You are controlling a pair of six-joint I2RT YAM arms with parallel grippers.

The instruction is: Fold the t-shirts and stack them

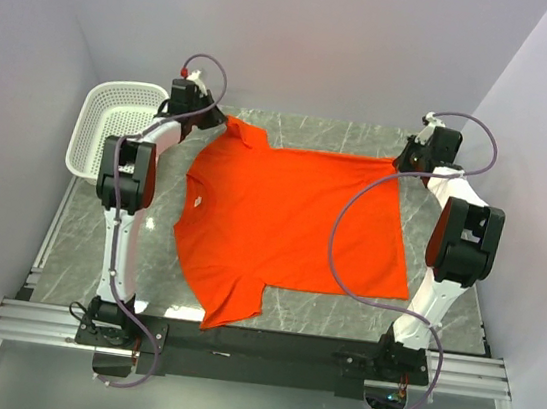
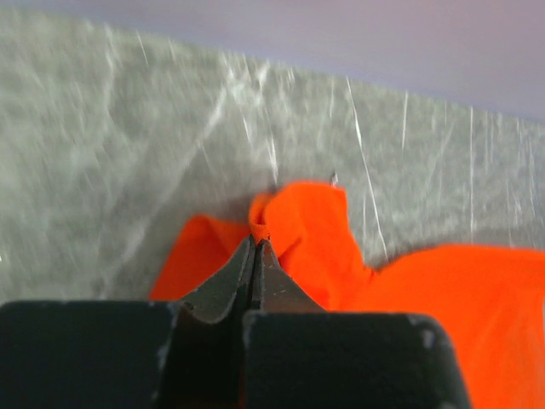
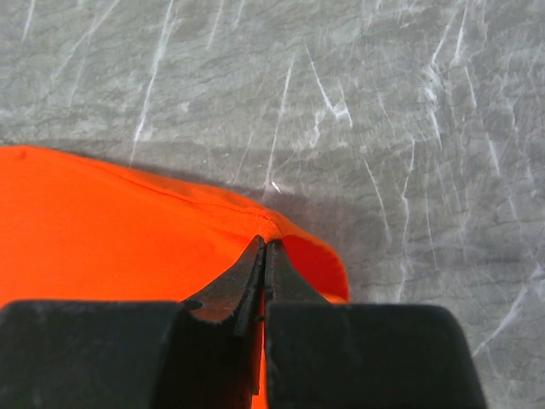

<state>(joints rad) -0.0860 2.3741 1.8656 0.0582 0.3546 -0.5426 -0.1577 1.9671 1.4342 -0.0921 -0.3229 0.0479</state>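
T-shirt [image 1: 291, 227] pinched by left hand [image 2: 256, 240], right hand [image 3: 264, 244].

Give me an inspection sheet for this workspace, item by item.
Surface: grey marbled table, shirt spread across it.
Job's things: one orange-red t-shirt, lying flat and unfolded; no stack seen.
Clutter: white perforated basket at the far left corner.
Grippers: left gripper, jaws shut on the far sleeve; right gripper, jaws shut on the far hem corner.
Cables: purple cables on both arms; the right arm's loops over the shirt.
Surroundings: plain pale walls on three sides.
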